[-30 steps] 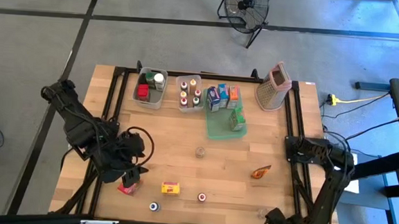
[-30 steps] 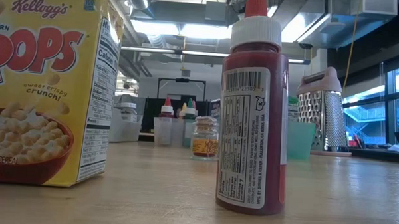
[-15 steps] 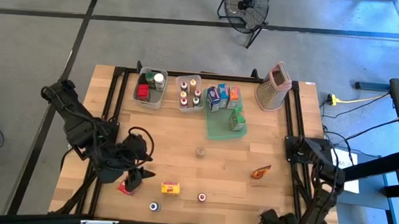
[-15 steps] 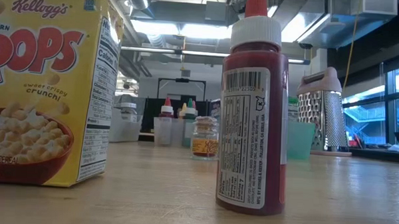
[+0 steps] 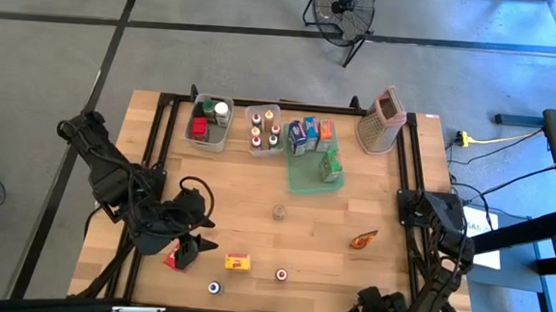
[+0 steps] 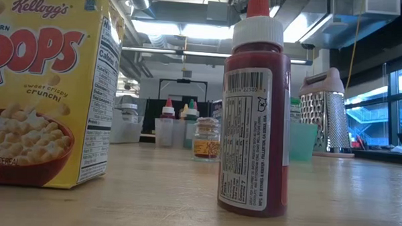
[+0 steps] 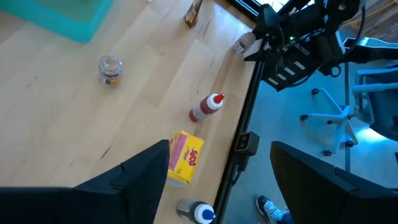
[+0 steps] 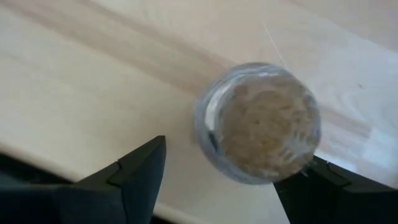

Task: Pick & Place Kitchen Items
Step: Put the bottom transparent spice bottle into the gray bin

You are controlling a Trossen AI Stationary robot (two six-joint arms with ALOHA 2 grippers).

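Note:
Loose kitchen items stand on the wooden table: a yellow cereal carton [image 5: 239, 262], a red squeeze bottle [image 5: 280, 274], a blue-capped jar [image 5: 214, 288], a small glass spice jar [image 5: 278, 211] and an orange packet [image 5: 364, 240]. My left gripper [image 5: 190, 247] hangs open over a red carton [image 5: 170, 260] near the table's near left corner, and nothing is between its fingers [image 7: 143, 180]. My right gripper [image 8: 217, 186] points down, open, at the near right edge. Its fingers stand on either side of a clear jar of brown grains [image 8: 261, 124]; whether they touch it I cannot tell.
At the far side stand two clear bins [image 5: 207, 123] [image 5: 265, 131] of jars, a green tray [image 5: 301, 182] with cartons, and a pinkish box grater [image 5: 382, 121]. A black frame [image 5: 411, 232] runs along the table's sides. Bare wood lies in the middle.
My right gripper has come down toward the clear jar at the table's near right edge, tipping more steeply downward, and stays open. My left gripper has tipped up a little in place.

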